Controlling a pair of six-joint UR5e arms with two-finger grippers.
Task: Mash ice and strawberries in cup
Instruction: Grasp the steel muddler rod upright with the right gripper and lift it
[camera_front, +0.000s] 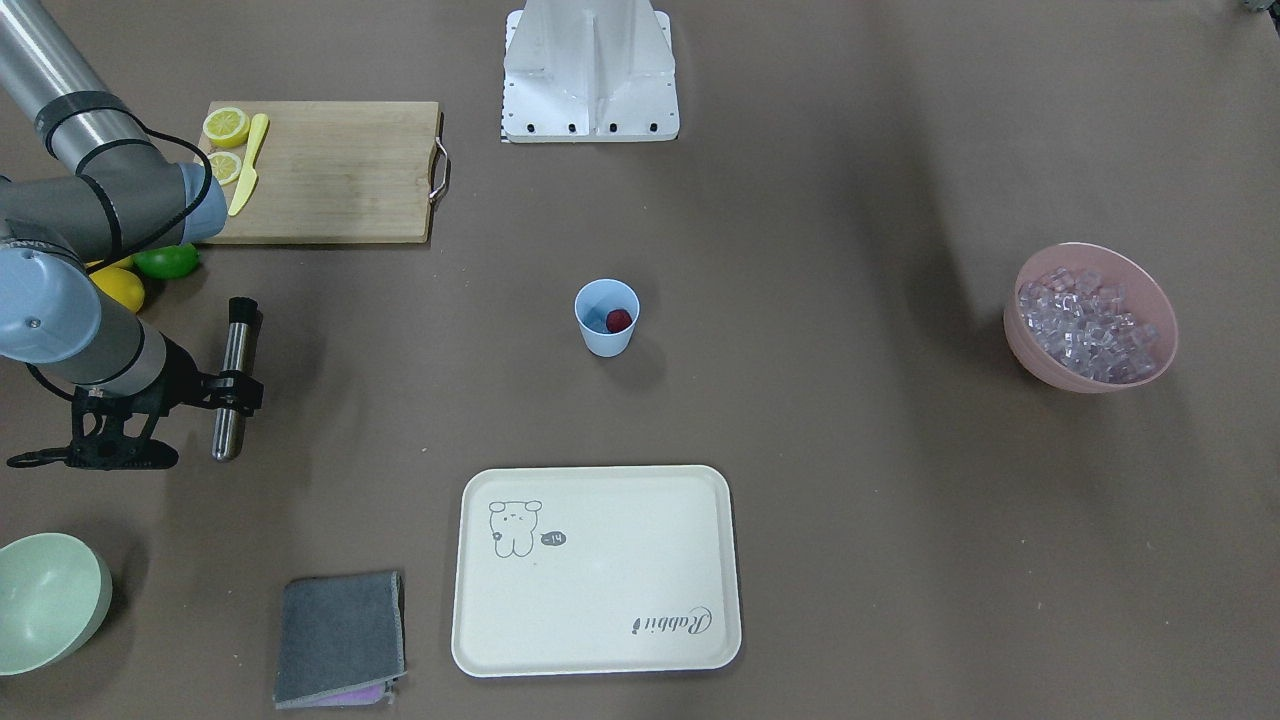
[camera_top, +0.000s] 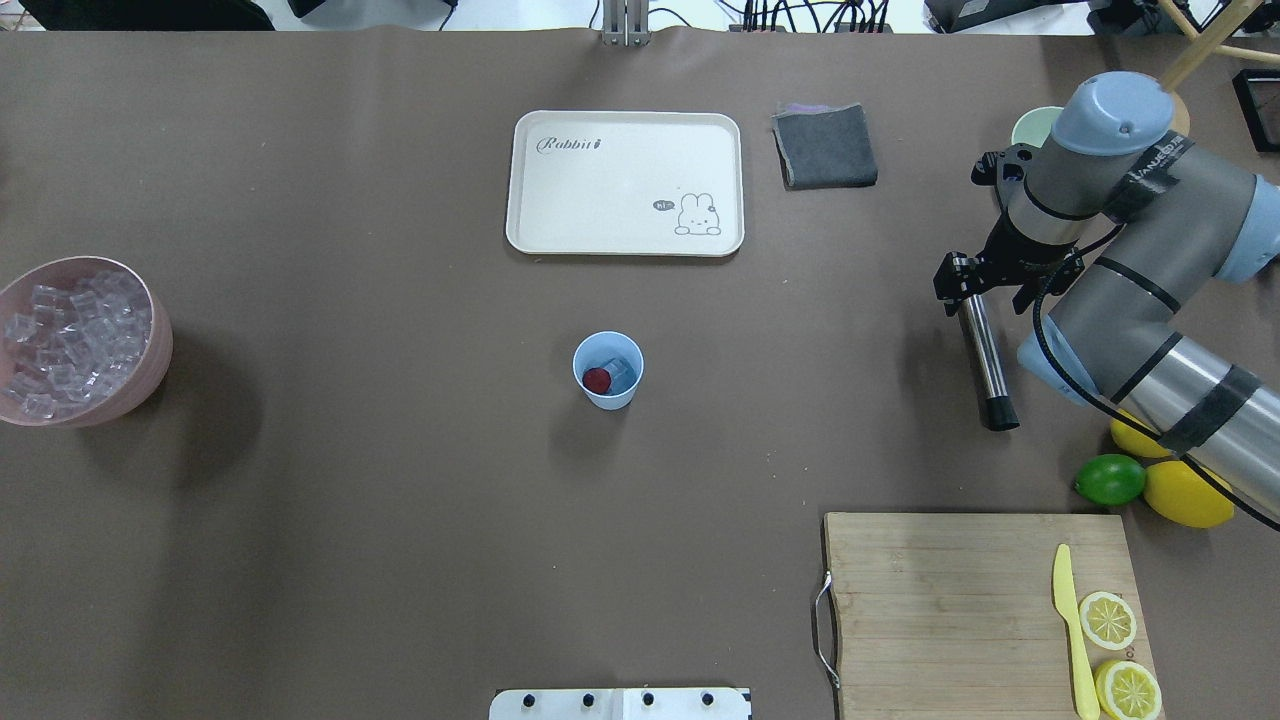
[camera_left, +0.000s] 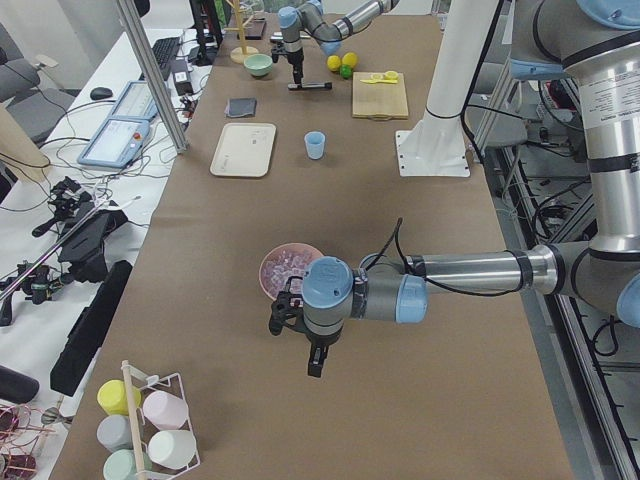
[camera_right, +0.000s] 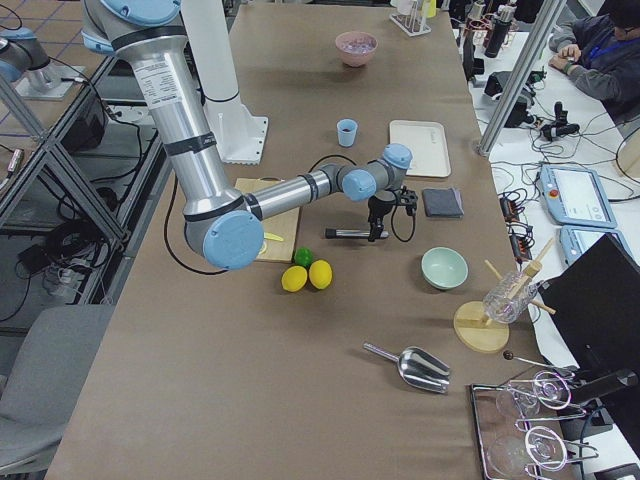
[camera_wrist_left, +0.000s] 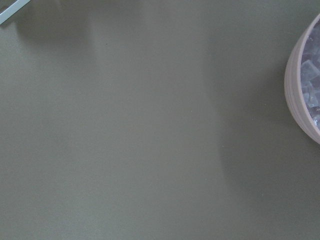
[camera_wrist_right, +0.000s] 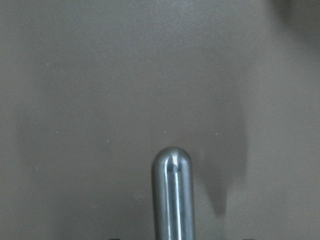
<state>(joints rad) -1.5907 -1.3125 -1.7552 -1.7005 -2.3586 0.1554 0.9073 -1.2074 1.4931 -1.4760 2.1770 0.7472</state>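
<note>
The right tool (camera_front: 236, 390) is open over a metal rod (camera_front: 234, 350) near one end; the rod is lying on the bench (camera_front: 850, 450). Well apart from it, the cup (camera_front: 606, 340) is standing upright in the middle of the bench, holding a strawberry (camera_front: 619, 320) and some ice (camera_top: 622, 374). More ice is lying heaped in a pink bowl (camera_front: 1030, 345) at the robot's left end. The left tool (camera_left: 315, 352) is hanging near that bowl; I cannot tell whether its fingers are apart or together.
</note>
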